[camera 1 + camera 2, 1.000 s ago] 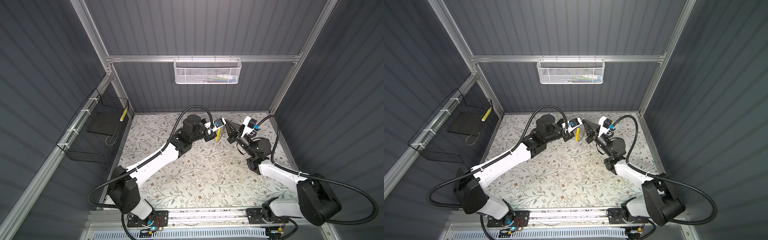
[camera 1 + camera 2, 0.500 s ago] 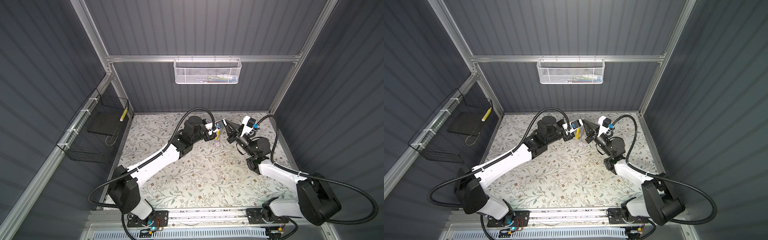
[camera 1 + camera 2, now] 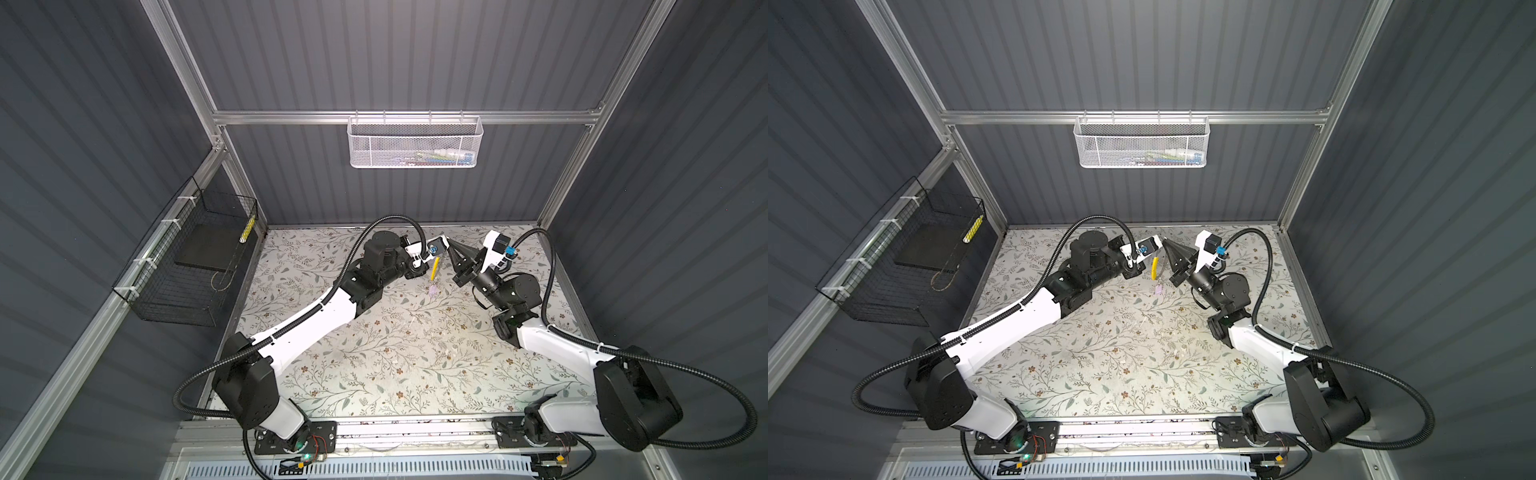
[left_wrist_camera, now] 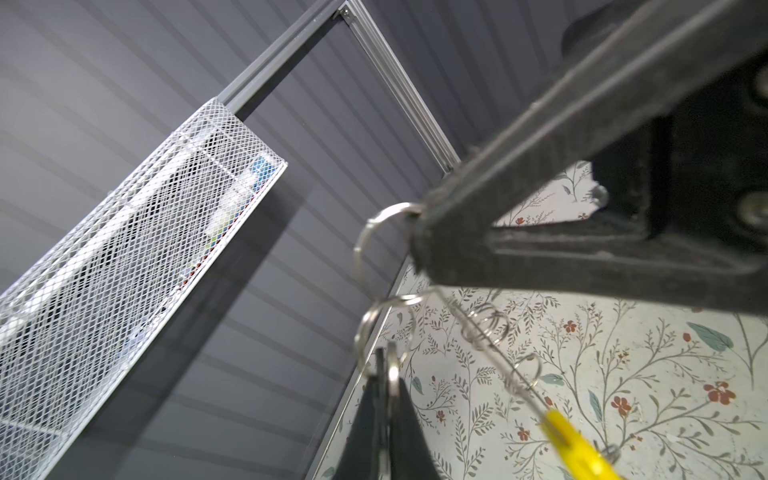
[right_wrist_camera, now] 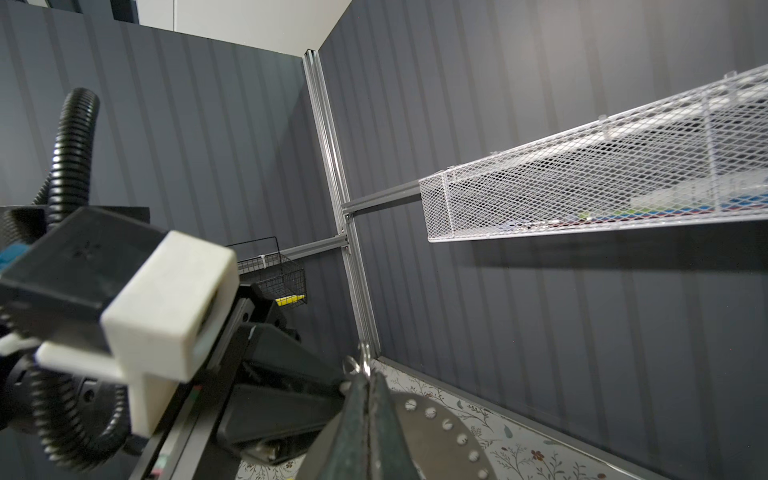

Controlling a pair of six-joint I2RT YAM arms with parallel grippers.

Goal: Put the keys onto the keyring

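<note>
the keyring still hangs, yellow tag dangling, between clenched left gripper and clenched right gripper.

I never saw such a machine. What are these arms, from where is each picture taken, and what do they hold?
These are two robot arms, each ending in a two-fingered gripper. Both top views look down on the whole booth; the other two pictures come from a camera on each wrist. The arms meet above a flowered cloth. The left gripper is shut on a small ring, the right gripper on a bigger ring. A thin wire with a yellow tag hangs beside them. In a top view a lilac tag shows under it; whether it hangs or lies, I cannot tell. A white mesh basket hangs on the back wall.
</note>
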